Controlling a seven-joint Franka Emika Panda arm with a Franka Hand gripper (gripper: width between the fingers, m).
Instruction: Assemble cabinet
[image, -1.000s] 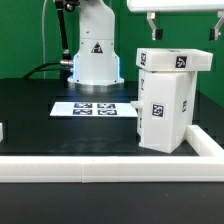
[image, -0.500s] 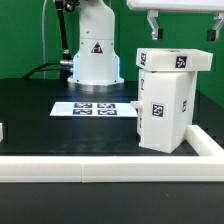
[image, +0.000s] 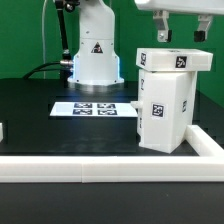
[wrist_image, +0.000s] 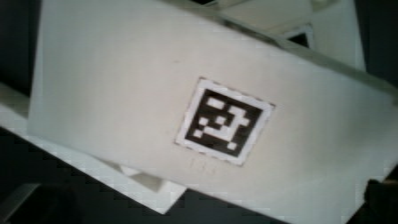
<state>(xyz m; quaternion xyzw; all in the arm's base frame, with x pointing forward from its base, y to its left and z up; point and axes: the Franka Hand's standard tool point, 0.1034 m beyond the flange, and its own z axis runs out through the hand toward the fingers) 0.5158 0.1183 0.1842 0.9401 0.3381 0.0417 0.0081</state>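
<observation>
The white cabinet stands upright on the black table at the exterior view's right, with tags on its front and side. Its top panel lies on top, slightly overhanging, and carries a tag. My gripper hangs just above that top panel. It is open and empty, with one finger towards the exterior view's left and the other towards its right. The wrist view looks straight down on the tilted white top panel and its tag, with parts of the cabinet body showing beneath its edges.
The marker board lies flat on the table in front of the robot base. A long low white border rail runs along the table's near edge and turns the corner by the cabinet. A small white part shows at the left edge.
My gripper has turned above the cabinet's top panel, so the fingers now look closer together in the exterior view. The cabinet has not moved.
</observation>
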